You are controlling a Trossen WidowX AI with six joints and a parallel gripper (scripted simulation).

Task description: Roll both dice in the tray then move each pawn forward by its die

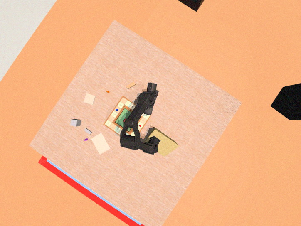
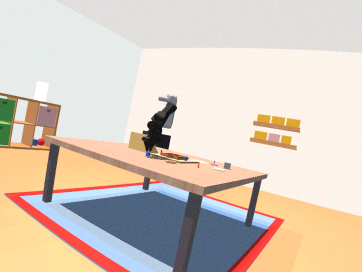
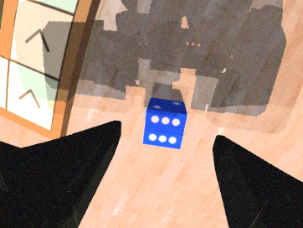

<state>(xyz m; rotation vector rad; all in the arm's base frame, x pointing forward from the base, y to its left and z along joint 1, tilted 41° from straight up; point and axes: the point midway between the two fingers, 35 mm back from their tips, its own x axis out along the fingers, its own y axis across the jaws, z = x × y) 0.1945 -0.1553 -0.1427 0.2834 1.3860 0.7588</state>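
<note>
- So the fingers of the gripper (image 1: 147, 110) (image 2: 148, 150) (image 3: 167, 130) were partly open and holding nothing, pointed down right by the blue die (image 2: 148, 154) (image 3: 164, 130).
- That die was outside the tray, on the table (image 1: 170, 72) (image 2: 131, 157) (image 3: 138, 184) just beside the board (image 1: 108, 124) (image 2: 188, 162) (image 3: 31, 90). Wrist view showed six pips on the side facing the camera.
- Red die (image 1: 124, 120) was sitting in the tray (image 1: 126, 113) (image 2: 181, 157); couldn't read its number.
- Red pawn (image 1: 140, 125) (image 2: 161, 151) and blue pawn (image 1: 117, 109) (image 2: 185, 158) were on different sides of the track.
- From the top, the arm (image 1: 139, 110) (image 2: 165, 115) crossed over the board and covered some squares, and the blue die was hidden too.
- Big yellowish block (image 1: 165, 143) (image 2: 140, 141) stood near the board's red-pawn side.
- A tan strip (image 1: 130, 85) (image 2: 170, 162) and an orange piece (image 1: 107, 92) (image 2: 198, 164) were near the board, off the track.
- Farther out: grey block (image 1: 75, 122) (image 2: 227, 165), small grey bar (image 1: 87, 131) (image 2: 213, 164), purple piece (image 1: 85, 139) (image 2: 214, 162).
</note>
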